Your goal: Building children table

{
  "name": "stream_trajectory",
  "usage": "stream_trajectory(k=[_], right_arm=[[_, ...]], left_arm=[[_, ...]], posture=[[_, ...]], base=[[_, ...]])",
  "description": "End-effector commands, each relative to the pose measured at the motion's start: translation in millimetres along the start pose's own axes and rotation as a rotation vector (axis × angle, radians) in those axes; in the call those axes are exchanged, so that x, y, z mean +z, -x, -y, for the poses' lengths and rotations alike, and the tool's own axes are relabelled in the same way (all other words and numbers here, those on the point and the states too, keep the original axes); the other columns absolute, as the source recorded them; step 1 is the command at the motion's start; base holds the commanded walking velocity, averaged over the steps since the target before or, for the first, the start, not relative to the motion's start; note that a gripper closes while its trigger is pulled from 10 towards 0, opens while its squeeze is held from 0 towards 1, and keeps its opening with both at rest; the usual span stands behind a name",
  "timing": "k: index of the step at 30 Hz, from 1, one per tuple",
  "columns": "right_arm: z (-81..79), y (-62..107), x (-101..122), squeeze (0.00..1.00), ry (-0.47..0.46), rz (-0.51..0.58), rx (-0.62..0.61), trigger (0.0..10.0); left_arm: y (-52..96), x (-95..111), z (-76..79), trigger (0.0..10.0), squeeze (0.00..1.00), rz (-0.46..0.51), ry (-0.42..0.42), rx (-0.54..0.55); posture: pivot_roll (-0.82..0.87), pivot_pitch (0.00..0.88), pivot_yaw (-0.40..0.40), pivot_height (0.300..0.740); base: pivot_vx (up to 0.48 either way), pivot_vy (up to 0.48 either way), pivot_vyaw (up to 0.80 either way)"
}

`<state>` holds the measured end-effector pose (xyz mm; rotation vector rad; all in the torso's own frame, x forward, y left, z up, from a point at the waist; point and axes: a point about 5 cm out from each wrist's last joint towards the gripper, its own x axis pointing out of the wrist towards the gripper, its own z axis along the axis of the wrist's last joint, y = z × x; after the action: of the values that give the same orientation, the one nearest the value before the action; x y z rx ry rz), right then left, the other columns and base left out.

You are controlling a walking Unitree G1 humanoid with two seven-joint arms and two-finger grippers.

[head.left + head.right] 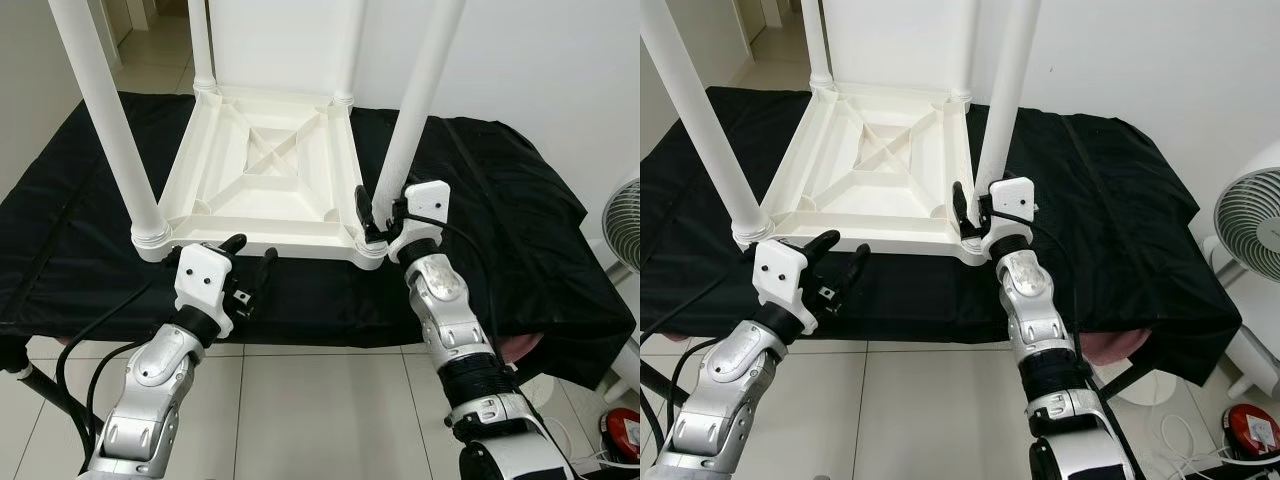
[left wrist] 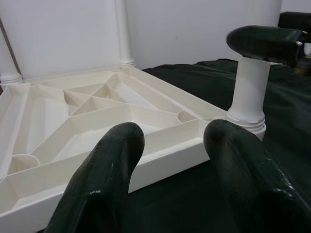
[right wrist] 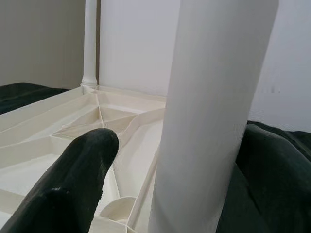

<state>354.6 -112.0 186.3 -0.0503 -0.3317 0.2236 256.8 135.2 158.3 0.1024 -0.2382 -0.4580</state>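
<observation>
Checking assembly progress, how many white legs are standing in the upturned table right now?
4: near-left white plastic leg, near-right leg at the right gripper, far-left leg, far-right leg.

No readable text, labels, brands, numbers or signs anywhere in these views.
</observation>
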Motion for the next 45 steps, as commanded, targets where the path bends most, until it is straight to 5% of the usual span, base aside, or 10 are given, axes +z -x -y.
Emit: stream_trajectory(k=[1, 9, 25, 41, 45], right_arm=[[-0.2, -7.4, 2.1, 0.0, -0.012, 0.001, -0.015, 10.0], [-1.9, -25.5, 10.9, 0.0, -0.03, 0.002, -0.032, 10.0], [4.2, -33.9, 8.3, 0.0, -0.051, -0.029, -0.091, 10.0], [10.4, -37.7, 6.8, 0.0, -0.204, -0.06, -0.108, 10.0], [8.0, -40.0, 6.6, 0.0, -0.306, -0.076, -0.084, 10.0]], left_arm=[[-2.4, 2.9, 3.4, 10.0, 0.0, 0.001, -0.005, -0.022], [-1.4, 0.9, 9.6, 10.0, 0.0, -0.019, -0.001, -0.059], [-1.4, -2.1, 20.7, 10.0, 0.0, -0.047, 0.001, -0.111], [-0.8, -2.2, 21.4, 10.0, 0.0, -0.053, -0.003, -0.103], [-0.4, -2.4, 21.8, 10.0, 0.0, -0.053, -0.004, -0.098]], posture=[[0.05, 0.0, -0.063, 0.74], [0.06, 0.0, -0.062, 0.74], [0.06, 0.0, -0.058, 0.74], [0.06, 0.0, -0.065, 0.74], [0.06, 0.0, -0.069, 0.74]], base=[[0.0, 0.0, 0.0], [0.0, 0.0, 0.0], [0.0, 0.0, 0.0], [0.0, 0.0, 0.0], [0.0, 0.0, 0.0]])
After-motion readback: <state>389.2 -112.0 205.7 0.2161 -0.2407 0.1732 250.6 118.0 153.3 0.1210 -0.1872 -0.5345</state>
